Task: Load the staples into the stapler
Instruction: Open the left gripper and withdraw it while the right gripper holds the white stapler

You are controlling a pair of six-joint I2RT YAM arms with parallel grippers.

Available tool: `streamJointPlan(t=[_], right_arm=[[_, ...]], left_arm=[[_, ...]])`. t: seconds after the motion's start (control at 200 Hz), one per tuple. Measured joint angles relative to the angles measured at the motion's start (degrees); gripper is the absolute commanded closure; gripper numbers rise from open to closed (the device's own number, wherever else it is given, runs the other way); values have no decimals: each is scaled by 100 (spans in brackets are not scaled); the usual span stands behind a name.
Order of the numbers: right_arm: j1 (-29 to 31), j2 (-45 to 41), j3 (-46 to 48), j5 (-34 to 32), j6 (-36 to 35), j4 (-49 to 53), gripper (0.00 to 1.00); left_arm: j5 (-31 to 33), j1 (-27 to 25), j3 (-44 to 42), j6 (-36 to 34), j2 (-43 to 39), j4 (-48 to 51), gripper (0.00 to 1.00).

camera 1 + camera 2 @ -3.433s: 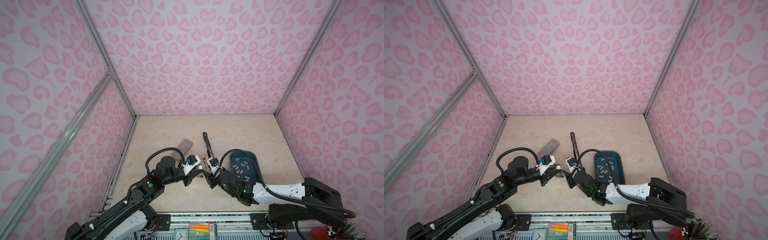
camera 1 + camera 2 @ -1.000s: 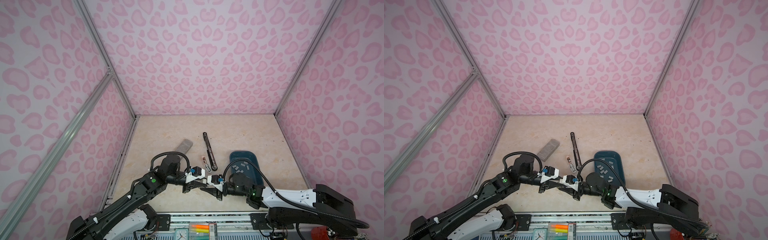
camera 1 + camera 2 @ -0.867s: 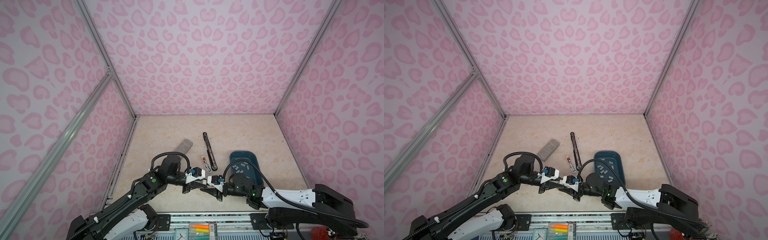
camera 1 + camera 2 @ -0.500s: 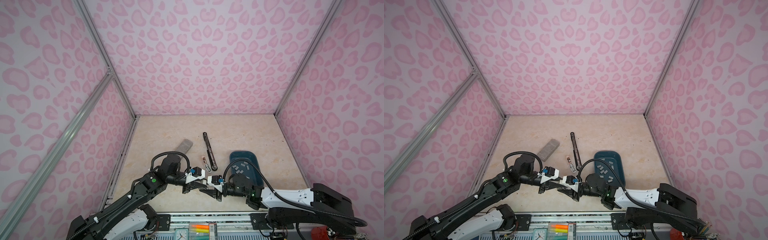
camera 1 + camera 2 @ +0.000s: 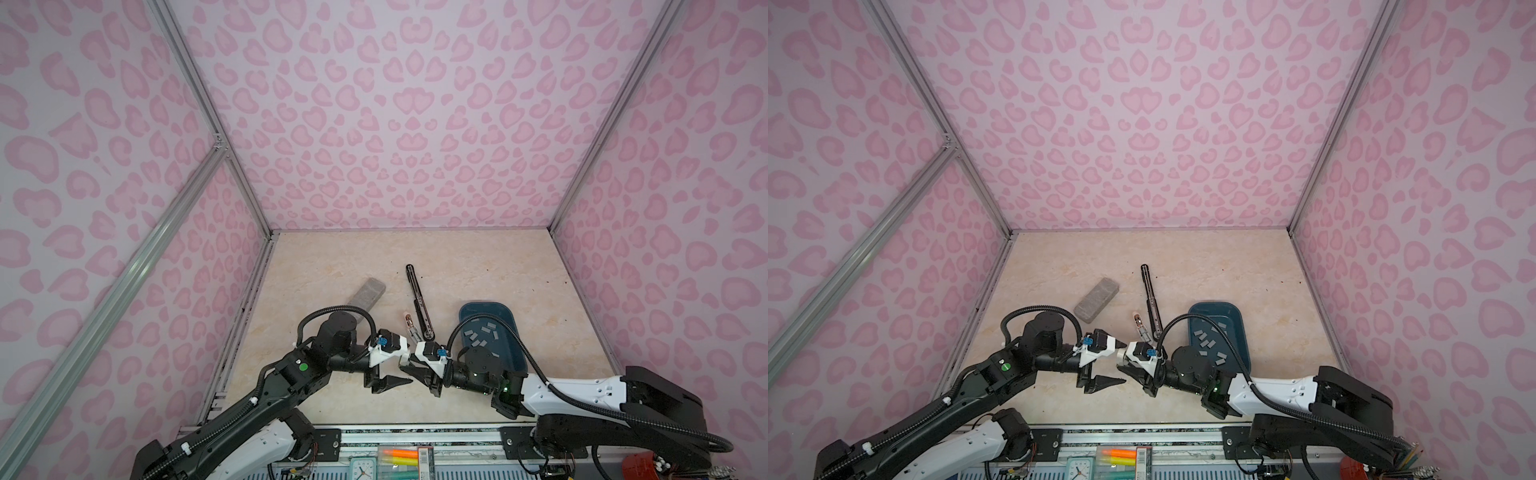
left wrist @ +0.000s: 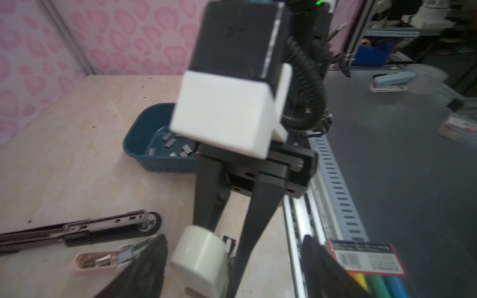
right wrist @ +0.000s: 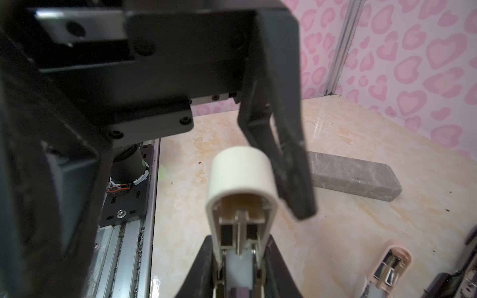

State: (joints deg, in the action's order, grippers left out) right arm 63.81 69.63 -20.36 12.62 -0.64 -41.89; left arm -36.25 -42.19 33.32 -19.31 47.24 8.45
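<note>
Silver-grey staples [image 5: 482, 336] lie loose in a dark blue tray [image 5: 488, 308] on the right of the bench [image 5: 332, 257]. They are short flat strips, scattered at odd angles and none stacked. Left of the tray a black stapler [image 5: 419, 299] lies opened out flat, its metal rail showing, and a small pink piece [image 5: 409, 326] lies just beside it. A grey block [image 5: 368, 293] lies further left.

Near the front edge the right claw [image 7: 238, 251] is clamped on a cream stapler [image 7: 240, 175] whose open end shows metal rails and a thin rod. The left claw [image 5: 1123, 361] faces it with its fingers [image 6: 144, 271] spread wide, holding nothing. One finger is just beside the cream cap, but I cannot tell whether it touches.

In both top views the claws and white camera mounts hide most of the cream stapler, and a cable crosses the tray. Both wrist views are blurred. The left wrist view cuts off the black stapler and half hides the pink piece.
</note>
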Motion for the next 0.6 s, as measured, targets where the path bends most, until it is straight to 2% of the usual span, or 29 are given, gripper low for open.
streamJointPlan(t=[0.27, 0.44, 0.6], right_arm=[[-33, 348, -422, -1364, 356, 802, 83], [-33, 1067, -1128, -1930, 627, 1545, 87], [-44, 1770, -1655, -2120, 817, 2129, 89]], left_arm=[[2371, 11, -391, 1088, -887, -411, 2], [3211, 13, -393, 1401, -953, -415, 2], [3788, 13, -404, 1648, -925, -426, 3]])
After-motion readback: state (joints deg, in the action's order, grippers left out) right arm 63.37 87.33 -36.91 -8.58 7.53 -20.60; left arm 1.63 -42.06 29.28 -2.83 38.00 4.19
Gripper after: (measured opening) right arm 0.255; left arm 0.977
